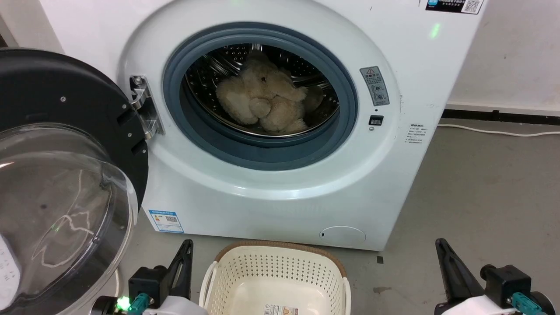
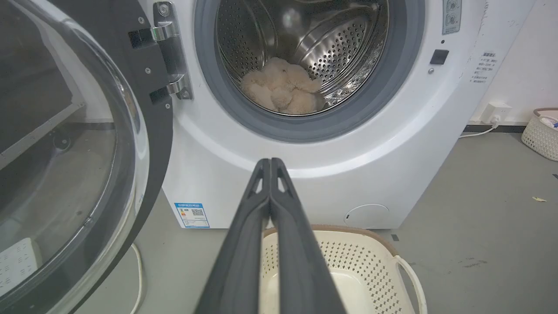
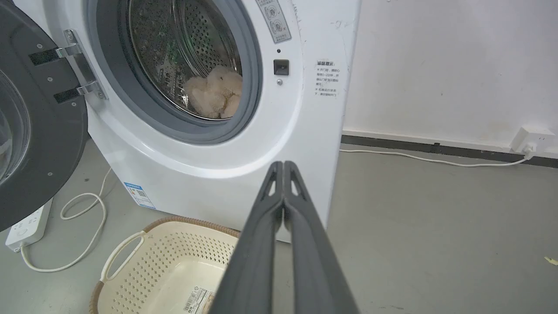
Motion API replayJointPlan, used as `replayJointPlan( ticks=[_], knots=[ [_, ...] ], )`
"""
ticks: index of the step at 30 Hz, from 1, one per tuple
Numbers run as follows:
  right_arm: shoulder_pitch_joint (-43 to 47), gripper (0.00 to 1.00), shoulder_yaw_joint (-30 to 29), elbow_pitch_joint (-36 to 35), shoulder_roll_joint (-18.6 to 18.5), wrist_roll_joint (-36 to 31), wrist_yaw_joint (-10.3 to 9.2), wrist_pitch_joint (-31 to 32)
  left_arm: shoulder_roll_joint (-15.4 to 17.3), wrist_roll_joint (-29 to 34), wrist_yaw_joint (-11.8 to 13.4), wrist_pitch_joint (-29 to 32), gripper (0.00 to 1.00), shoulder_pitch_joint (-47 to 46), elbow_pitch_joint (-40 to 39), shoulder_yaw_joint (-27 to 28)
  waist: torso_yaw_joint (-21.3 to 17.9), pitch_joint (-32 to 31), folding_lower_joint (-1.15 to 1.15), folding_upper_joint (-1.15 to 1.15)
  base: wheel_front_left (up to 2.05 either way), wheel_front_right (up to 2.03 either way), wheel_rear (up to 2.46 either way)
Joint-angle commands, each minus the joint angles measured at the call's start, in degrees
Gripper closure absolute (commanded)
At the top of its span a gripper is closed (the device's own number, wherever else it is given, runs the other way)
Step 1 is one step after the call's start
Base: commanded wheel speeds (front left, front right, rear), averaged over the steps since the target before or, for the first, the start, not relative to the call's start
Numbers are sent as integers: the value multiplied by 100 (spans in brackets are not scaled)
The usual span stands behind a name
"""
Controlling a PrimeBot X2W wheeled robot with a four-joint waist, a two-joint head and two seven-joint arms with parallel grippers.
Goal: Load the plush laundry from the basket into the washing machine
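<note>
The cream teddy bear plush laundry lies curled inside the steel drum of the white washing machine. On the floor in front stands the cream basket, with nothing in it but a label on its floor. My left gripper is shut and holds nothing, low at the basket's left. At the lower right my right gripper is shut too, with nothing in it.
The washer's black-rimmed clear domed door hangs wide open at the left. A white power strip and looped cable lie on the grey floor there. Another cable runs along the wall. A second basket stands far right.
</note>
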Motion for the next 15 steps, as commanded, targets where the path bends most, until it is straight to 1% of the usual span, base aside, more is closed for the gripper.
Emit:
replayJointPlan(
  ticks=[1, 15],
  knots=[
    [-103, 100, 9, -55, -7, -62, 3, 23, -16, 53, 22, 32, 100, -95, -54, 34, -5, 2, 0, 0, 0, 0, 0],
    [-195, 100, 60, -174, -9, -164, 3, 223, -59, 178, 51, 232, 100, -128, -248, 165, -79, 29, 0, 0, 0, 0, 0]
  ],
)
